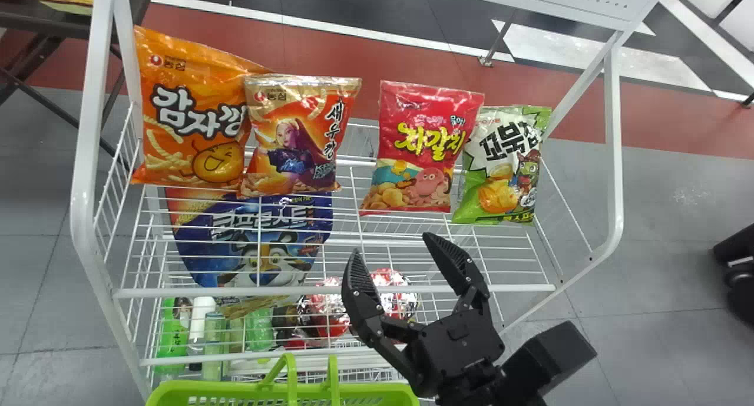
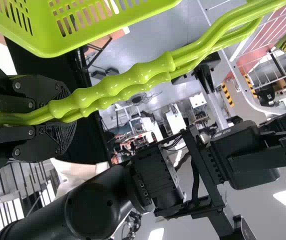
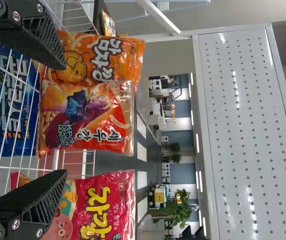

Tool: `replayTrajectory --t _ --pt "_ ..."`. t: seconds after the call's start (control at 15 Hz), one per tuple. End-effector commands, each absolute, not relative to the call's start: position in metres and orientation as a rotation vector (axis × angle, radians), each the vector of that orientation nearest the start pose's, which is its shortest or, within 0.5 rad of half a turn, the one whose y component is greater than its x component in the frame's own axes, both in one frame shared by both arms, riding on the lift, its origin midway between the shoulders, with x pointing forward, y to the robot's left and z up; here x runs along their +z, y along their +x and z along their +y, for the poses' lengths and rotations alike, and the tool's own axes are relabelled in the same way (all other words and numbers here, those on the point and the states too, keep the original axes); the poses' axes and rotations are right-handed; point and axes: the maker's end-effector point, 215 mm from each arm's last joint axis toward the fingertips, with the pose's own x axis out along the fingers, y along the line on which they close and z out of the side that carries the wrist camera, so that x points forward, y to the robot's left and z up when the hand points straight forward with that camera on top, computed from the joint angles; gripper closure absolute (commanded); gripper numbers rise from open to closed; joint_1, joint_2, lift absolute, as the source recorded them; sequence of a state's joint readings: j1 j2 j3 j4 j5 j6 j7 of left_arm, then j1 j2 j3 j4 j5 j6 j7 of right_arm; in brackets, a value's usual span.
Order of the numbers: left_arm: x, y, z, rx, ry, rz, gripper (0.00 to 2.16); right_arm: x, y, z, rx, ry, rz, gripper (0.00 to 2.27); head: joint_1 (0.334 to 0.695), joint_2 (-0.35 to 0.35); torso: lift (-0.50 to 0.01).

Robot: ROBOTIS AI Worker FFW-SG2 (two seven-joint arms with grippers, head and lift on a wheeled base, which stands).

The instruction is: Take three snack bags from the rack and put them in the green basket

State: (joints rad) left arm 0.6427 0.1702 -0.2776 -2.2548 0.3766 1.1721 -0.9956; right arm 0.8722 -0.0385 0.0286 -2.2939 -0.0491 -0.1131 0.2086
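Note:
My right gripper (image 1: pixel 397 264) stands open before the rack's front wires, below the red bag (image 1: pixel 421 149) and the green-white bag (image 1: pixel 500 167). To the left, the brown-orange bag (image 1: pixel 299 135) overlaps the orange bag (image 1: pixel 188 111). In the right wrist view the open right gripper (image 3: pixel 63 117) has nothing between its fingers; beyond it are the brown-orange bag (image 3: pixel 88 117) and the red bag (image 3: pixel 103 205). The green basket (image 1: pixel 206 394) is at the bottom edge, in front of the rack. My left gripper (image 2: pixel 58 107) is shut on the handles of the green basket (image 2: pixel 103 25).
The rack's white front rail (image 1: pixel 235 291) runs across below the bags. A blue cereal bag (image 1: pixel 259 235) lies beneath them, with bottles (image 1: pixel 174 329) and red packs (image 1: pixel 330 312) lower down. White side posts (image 1: pixel 88 147) bound the rack.

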Motion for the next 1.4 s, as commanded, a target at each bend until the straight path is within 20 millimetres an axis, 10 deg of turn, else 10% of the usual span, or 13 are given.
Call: replayTrajectory --t 0.0,0.93,1.33 --pt "-0.396 0.095 -0.069 -1.39 -0.784 1.042 1.82 -0.312 0.338 -0.169 0.25 0.049 0.03 0.07 0.695 -0.35 -0.006" --pt "-0.393 0.096 -0.071 -1.414 -0.75 1.032 1.81 -0.356 0.532 -0.123 0.273 0.011 0.106 0.07 0.695 -0.35 -0.006" --pt "-0.393 0.096 -0.071 -1.417 -0.745 1.033 1.81 -0.399 0.576 -0.123 0.307 0.016 0.255 0.3 0.695 -0.342 -0.006"
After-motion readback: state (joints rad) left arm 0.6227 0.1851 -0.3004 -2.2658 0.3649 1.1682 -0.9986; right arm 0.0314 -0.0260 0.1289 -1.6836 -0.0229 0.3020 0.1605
